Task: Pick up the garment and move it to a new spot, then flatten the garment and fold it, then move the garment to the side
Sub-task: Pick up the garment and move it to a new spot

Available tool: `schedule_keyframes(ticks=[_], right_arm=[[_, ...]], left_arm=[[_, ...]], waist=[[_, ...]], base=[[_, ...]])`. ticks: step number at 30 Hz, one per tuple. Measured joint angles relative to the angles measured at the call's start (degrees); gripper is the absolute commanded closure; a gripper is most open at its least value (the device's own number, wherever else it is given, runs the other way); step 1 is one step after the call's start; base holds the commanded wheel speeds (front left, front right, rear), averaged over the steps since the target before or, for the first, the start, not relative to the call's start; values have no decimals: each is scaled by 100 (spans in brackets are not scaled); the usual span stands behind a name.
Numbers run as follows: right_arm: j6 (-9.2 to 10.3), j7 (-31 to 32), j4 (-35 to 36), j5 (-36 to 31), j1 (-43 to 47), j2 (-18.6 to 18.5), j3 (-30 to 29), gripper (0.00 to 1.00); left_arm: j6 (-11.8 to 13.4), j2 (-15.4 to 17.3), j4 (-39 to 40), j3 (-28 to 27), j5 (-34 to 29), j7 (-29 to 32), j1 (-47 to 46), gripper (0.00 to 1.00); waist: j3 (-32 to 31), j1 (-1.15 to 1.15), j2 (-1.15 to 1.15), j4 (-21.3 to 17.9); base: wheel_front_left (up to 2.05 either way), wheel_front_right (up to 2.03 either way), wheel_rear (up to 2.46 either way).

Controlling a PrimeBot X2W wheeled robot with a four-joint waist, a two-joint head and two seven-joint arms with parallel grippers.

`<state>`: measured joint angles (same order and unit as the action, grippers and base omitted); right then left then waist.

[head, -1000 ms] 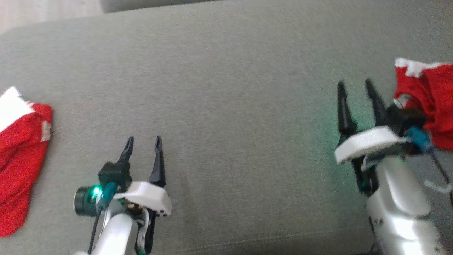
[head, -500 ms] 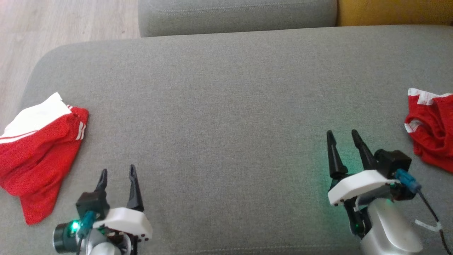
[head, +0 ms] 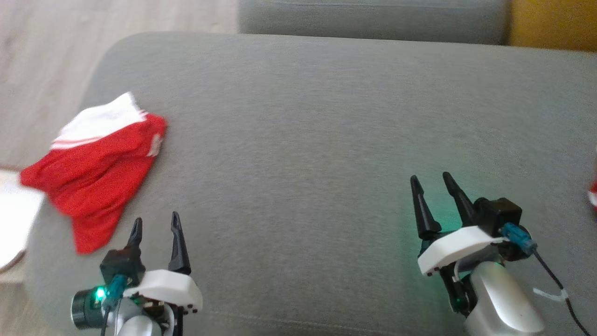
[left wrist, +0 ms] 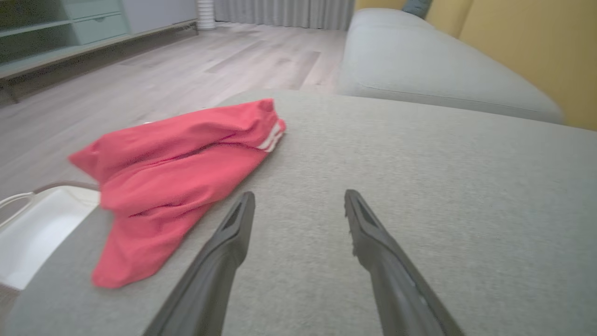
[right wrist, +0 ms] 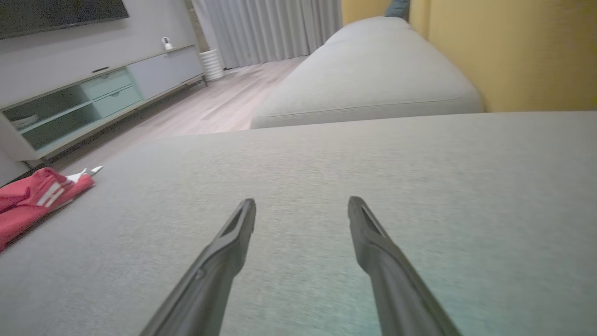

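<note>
Grey sofa cushion (head: 308,116) takes up most of what you're looking at, with pale wood floor (head: 42,42) off to its left and a yellow backrest (head: 552,23) at the far right corner. Your garment (head: 100,170), the red shorts with the white side panel and thin stripes, is lying rumpled on the cushion's left end, and one corner pokes out past the edge above a white container (left wrist: 32,228) down on the floor.

Your left gripper (head: 155,225) is moving just beside the shorts' near end, not touching them, with its fingers spread and nothing between them. Your right gripper (head: 431,183) is well apart from the shorts, over bare fabric on the right side, also spread wide and empty.

You can see a tiny sliver of red and white cloth (head: 593,196) at the head view's right edge, too cropped to tell what it is.
</note>
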<state>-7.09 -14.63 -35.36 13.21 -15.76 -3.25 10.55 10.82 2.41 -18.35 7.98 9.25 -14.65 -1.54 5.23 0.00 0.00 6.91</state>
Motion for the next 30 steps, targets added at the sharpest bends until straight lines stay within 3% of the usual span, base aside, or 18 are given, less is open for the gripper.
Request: schedule_keyframes(ticks=[12, 17, 21, 30], right_arm=[[0, 0, -42, 190, -2, 0, 535, 0], [0, 0, -66, 243, -18, 0, 705, 0], [0, 0, -70, 242, -94, 3, 806, 0], [0, 0, -8, 26, -548, -8, 938, 0]], left_arm=[[58, 2, -67, -185, 108, 0, 116, 0], [62, 2, -122, -323, 101, 0, 262, 0], [24, 2, -172, -522, 105, 0, 248, 0], [-468, 29, -490, -1085, 278, 0, -611, 0]], waist=[[-32, 0, 0, 1505], [-24, 0, 0, 1955], [90, 0, 0, 2008], [554, 0, 0, 1618]], base=[[0, 0, 0], [0, 0, 0], [0, 0, 0], [0, 0, 0]])
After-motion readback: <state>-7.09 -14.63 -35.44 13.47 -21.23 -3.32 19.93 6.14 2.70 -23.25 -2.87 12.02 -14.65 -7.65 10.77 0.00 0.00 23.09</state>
